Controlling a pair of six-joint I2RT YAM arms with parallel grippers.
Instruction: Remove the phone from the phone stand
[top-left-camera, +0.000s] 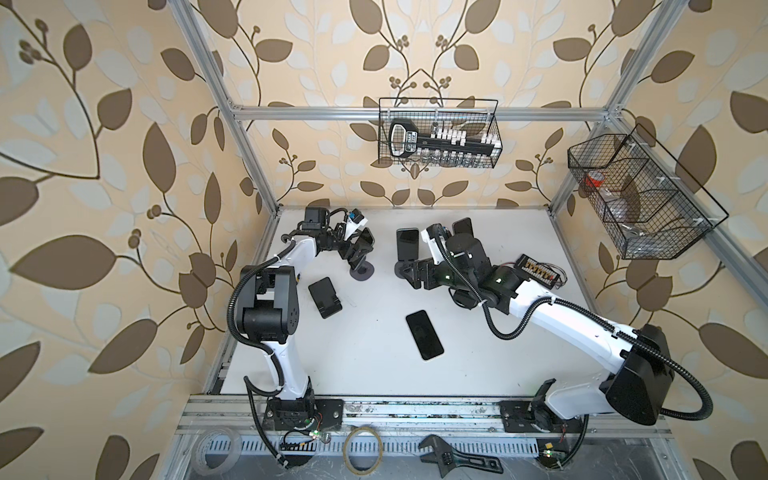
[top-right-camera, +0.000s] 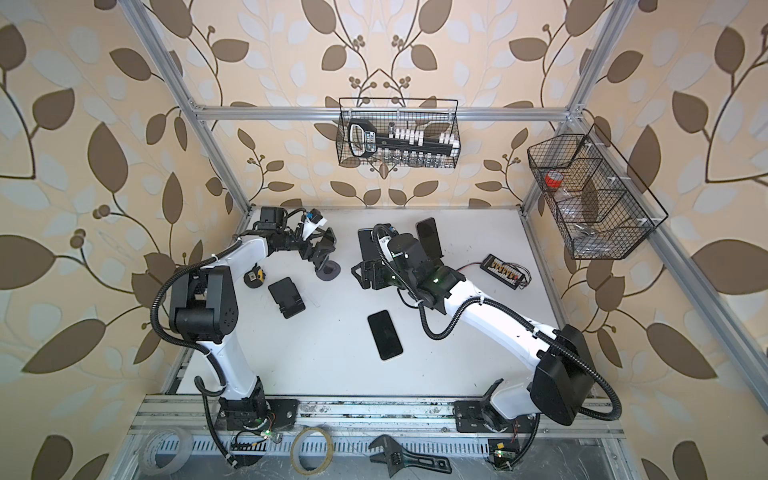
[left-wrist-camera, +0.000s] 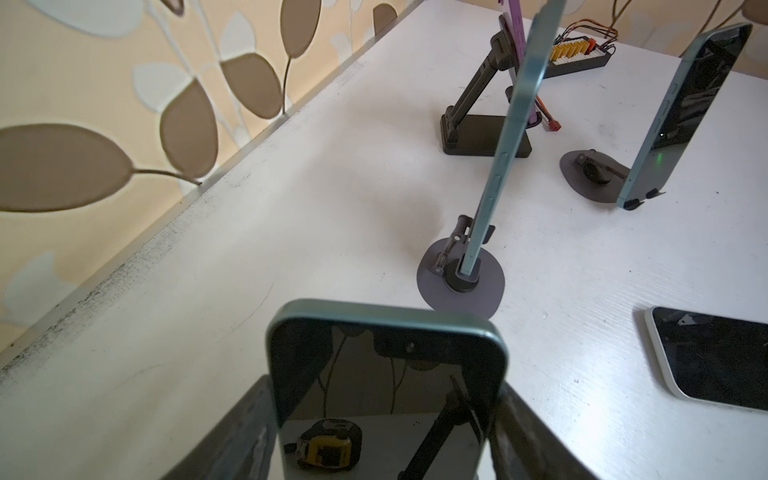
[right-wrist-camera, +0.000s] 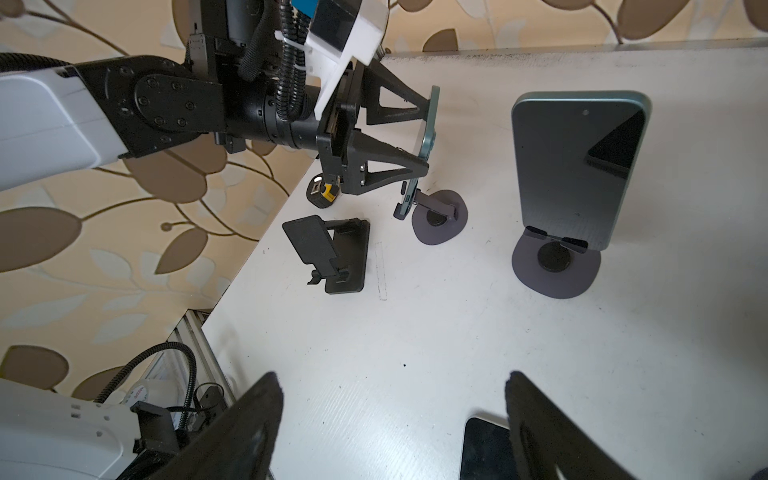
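Note:
At the back left of the white table, a teal phone (top-left-camera: 365, 241) leans on a phone stand with a grey disc base (top-left-camera: 360, 272). My left gripper (top-left-camera: 356, 249) is shut on the phone's two long edges. The left wrist view shows the phone (left-wrist-camera: 386, 365) filling the gap between the fingers (left-wrist-camera: 253, 415) of the left gripper (left-wrist-camera: 386, 390). In the right wrist view the phone's (right-wrist-camera: 428, 137) lower end still rests in the stand (right-wrist-camera: 440, 220). My right gripper (right-wrist-camera: 392, 380) stands open over the table, holding nothing. In a top view the right gripper (top-left-camera: 411, 270) is near mid-table.
A second phone (top-left-camera: 407, 243) stands on a disc stand just behind the right gripper, and another phone (top-left-camera: 463, 226) stands further back. A phone (top-left-camera: 424, 334) lies flat mid-table. An empty black stand (top-left-camera: 326, 297), a tape measure (top-right-camera: 254, 277) and a wired board (top-left-camera: 538, 268) are nearby.

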